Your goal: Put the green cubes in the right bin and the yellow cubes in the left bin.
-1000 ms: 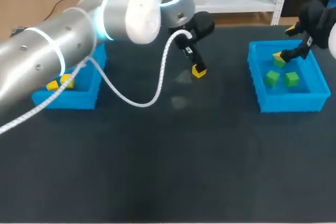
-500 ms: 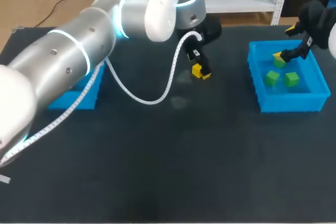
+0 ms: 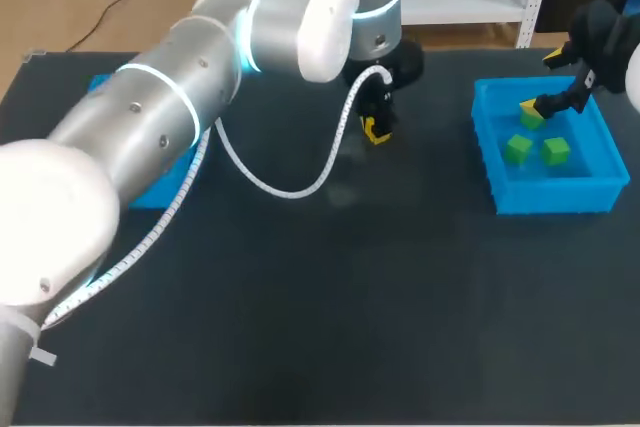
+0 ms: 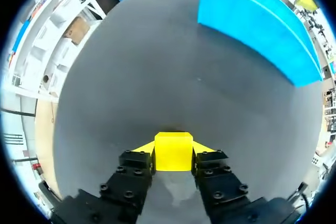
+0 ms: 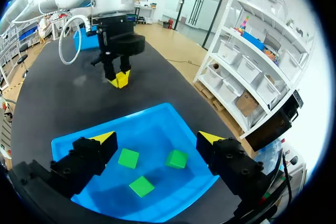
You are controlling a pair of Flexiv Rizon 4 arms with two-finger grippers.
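Observation:
A yellow cube [image 4: 173, 149] rests on the dark table at the back middle. My left gripper [image 3: 376, 129] stands over it, and its yellow-tipped fingers press on the cube from both sides. The right bin [image 3: 555, 195] is blue and holds green cubes [image 3: 517, 149] [image 3: 556, 151]. In the right wrist view three green cubes [image 5: 128, 158] lie on its floor. My right gripper [image 3: 537, 107] hangs open over the bin's far part with nothing between its fingers. The left bin [image 3: 150, 190] is mostly hidden behind my left arm.
My left arm [image 3: 200, 77] stretches across the table's left half, and its white cable [image 3: 290, 187] loops down toward the middle. From the left wrist, the right bin's outer wall [image 4: 257, 22] shows ahead of the gripper.
My left gripper came down around the yellow cube and closed on it. The left arm swung further over the left bin and now hides its yellow cubes. The right arm has stayed put.

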